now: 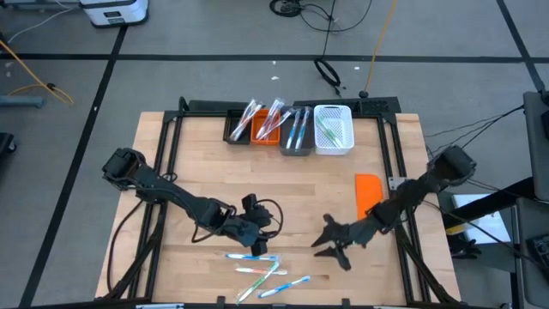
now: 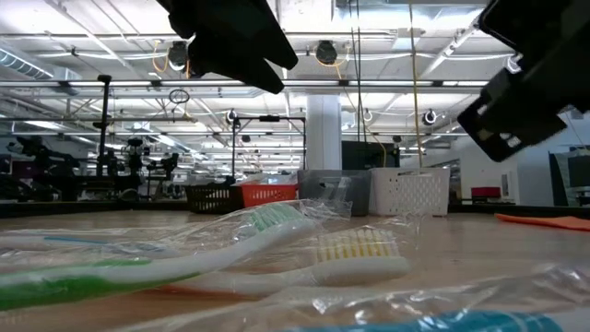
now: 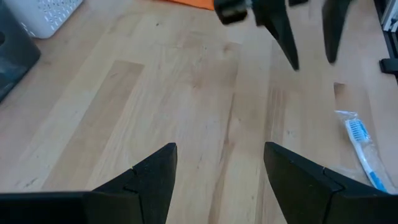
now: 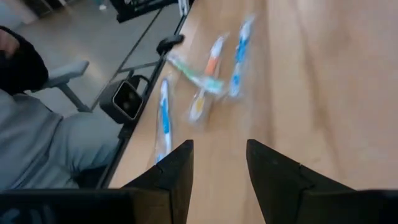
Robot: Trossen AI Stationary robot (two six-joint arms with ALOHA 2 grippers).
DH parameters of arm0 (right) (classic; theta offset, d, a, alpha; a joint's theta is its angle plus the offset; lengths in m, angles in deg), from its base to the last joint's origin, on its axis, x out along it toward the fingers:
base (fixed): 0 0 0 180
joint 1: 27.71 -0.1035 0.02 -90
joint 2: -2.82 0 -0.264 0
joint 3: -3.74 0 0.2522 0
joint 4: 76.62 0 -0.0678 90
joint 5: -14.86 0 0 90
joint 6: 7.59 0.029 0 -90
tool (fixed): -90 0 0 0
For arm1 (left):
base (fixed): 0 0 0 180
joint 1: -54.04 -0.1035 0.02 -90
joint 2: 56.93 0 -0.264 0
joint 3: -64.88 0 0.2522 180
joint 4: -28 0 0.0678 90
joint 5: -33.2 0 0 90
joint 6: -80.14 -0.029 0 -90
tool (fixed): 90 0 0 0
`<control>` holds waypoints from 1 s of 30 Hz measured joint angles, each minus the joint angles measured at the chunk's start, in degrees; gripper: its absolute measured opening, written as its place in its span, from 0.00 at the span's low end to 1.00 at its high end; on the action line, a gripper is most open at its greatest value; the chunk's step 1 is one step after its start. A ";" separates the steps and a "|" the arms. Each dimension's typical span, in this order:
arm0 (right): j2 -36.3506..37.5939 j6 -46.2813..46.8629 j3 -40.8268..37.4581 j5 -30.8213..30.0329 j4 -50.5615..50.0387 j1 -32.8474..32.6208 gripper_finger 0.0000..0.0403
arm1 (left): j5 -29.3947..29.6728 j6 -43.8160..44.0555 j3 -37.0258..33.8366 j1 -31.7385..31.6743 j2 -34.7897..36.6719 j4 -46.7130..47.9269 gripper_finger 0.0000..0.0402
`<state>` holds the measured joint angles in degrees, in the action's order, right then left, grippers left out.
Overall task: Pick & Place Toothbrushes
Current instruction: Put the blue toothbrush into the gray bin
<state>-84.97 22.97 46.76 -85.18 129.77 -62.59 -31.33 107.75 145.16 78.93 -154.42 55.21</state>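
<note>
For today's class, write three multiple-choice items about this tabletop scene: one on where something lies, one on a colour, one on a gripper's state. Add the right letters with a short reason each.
1. Where do the loose toothbrushes lie?
A. Near the table's front edge, in front of the left gripper
B. Inside the white basket
C. On the orange block

2. What colour is the flat block by the right arm?
A. Green
B. Orange
C. Black

3. How are the left gripper and the right gripper?
A. Both clamped on a toothbrush
B. Only the left holds a toothbrush
C. Both open, holding nothing

Answers:
1 A: the high view shows the wrapped brushes scattered on bare wood at the front, away from the row of bins.
2 B: it is plainly orange in the high view.
3 C: each wrist view shows bare table between parted fingers.
</note>
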 joint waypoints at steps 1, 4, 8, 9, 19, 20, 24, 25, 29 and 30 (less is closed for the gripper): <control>-1.80 0.26 0.77 -0.57 0.32 -0.88 0.35 | 0.00 0.10 0.00 0.00 0.00 0.00 0.61; -7.37 0.31 4.09 -0.66 0.28 -3.12 0.35 | 0.01 0.66 0.00 -0.02 0.00 0.00 0.61; -13.62 -0.11 9.28 -0.64 0.09 -5.41 0.35 | 0.04 1.01 0.00 -0.02 0.00 0.00 0.61; -14.96 -0.55 10.24 -0.64 -0.02 -5.86 0.35 | 0.04 1.01 0.00 -0.02 0.00 -0.02 0.61; -21.95 -1.30 15.78 -0.97 -0.07 -8.20 0.35 | 0.07 1.00 0.00 -0.04 0.00 0.08 0.61; -22.60 -1.37 16.16 -1.41 -0.05 -8.47 0.35 | 0.07 1.01 0.00 -0.04 0.00 0.15 0.61; -25.58 -1.73 17.35 -3.85 0.08 -9.18 0.35 | 0.07 0.99 0.00 -0.04 0.00 0.11 0.61; -25.89 -1.83 17.51 -4.23 0.15 -9.19 0.35 | 0.08 0.99 0.00 -0.04 0.00 0.11 0.61; -26.32 -1.72 17.66 -5.12 0.20 -9.19 0.34 | 0.09 0.99 0.00 -0.04 0.00 0.07 0.61; -26.34 -1.72 17.66 -5.14 0.21 -9.19 0.33 | 0.09 0.99 0.00 -0.04 0.00 0.06 0.61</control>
<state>-111.31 21.25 64.41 -90.32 129.98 -71.78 -31.24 108.74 145.16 78.88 -154.42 55.27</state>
